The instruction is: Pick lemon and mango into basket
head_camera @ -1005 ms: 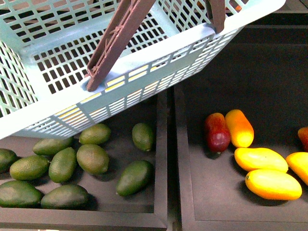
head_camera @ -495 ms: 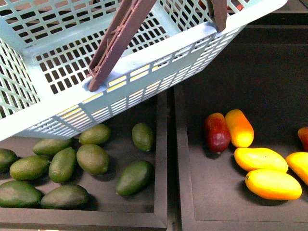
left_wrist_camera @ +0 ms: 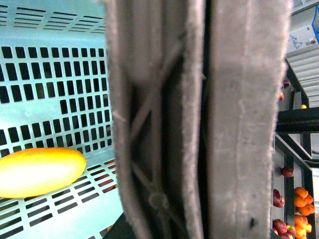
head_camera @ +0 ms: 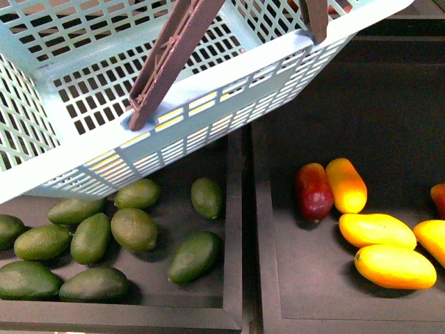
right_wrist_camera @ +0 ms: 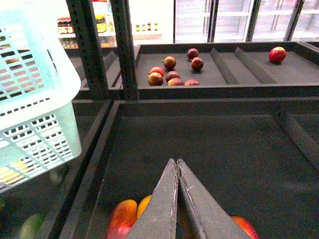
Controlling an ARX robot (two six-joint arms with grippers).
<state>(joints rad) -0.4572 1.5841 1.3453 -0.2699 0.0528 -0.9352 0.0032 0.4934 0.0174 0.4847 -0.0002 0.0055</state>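
Holding the basket handle clenched in our left tool; right tool closed, empty. Smooth, firm mango: grip midsection.

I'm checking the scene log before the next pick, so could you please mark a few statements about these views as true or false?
1. The basket rests flat on the avocado tray. False: it hangs tilted above the tray.
2. A yellow fruit already lies inside the basket. True.
3. The right gripper is wide open. False: its fingers are closed together, holding nothing.
4. The dark red mango touches an orange-yellow one. True.
5. The avocados share a tray with the mangoes. False: separate trays.
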